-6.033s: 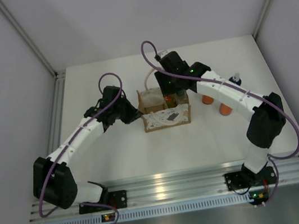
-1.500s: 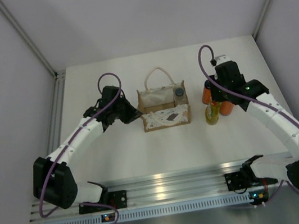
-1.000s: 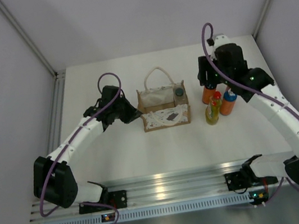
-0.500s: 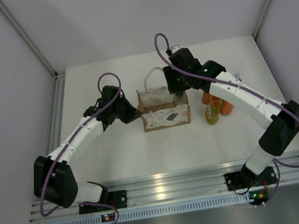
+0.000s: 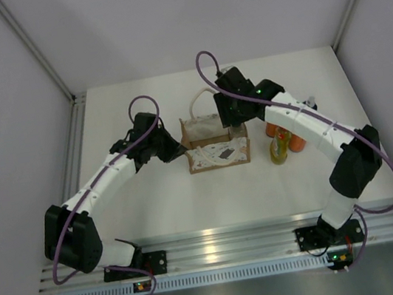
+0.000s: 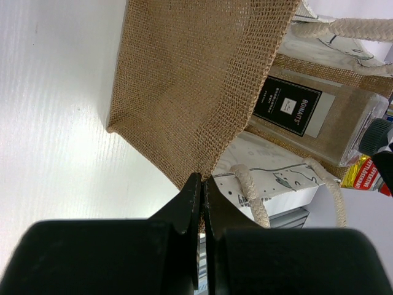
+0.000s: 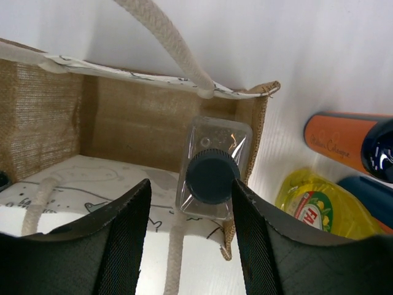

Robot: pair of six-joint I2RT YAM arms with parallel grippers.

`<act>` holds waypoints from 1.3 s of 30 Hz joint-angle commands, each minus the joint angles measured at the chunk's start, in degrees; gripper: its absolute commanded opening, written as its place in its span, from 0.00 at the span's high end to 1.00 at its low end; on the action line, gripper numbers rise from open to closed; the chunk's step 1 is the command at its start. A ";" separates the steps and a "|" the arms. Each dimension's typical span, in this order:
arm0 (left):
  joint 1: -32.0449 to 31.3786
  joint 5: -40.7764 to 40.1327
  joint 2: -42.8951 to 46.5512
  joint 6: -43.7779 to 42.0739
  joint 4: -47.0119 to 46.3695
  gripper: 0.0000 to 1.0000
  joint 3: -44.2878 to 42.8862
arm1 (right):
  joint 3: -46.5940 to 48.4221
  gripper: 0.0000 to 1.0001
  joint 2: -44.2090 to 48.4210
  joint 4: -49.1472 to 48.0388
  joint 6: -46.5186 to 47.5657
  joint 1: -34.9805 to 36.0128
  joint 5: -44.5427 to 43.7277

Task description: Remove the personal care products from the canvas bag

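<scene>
A: Right pincer [image 7: 190,190] spread wide, straddling the dark cap of the clear bottle [image 7: 213,172], which stands upright in a corner of the canvas bag [image 7: 123,123]!

B: Left pincer [image 6: 201,181] pinching the bag's woven edge. Yellow bottle [image 7: 310,206] sits outside on the worktop [image 5: 188,186].

Robot lab cell: plain white wall panels [image 5: 184,22], white table [image 5: 153,207], 2 arms [image 5: 104,178] bolted to alu rail [image 5: 227,246], cabling.
</scene>
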State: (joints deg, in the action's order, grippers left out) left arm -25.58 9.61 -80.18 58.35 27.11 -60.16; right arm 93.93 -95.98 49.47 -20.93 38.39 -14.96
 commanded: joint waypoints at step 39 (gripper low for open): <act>0.18 -0.73 0.03 -1.13 -0.66 0.99 -0.75 | -3.23 0.44 -6.58 -1.22 -2.10 -1.48 -2.36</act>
State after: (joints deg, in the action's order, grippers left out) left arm -25.58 9.61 -80.20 58.33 27.14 -60.23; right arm 91.42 -101.23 49.45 -22.31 37.63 -16.73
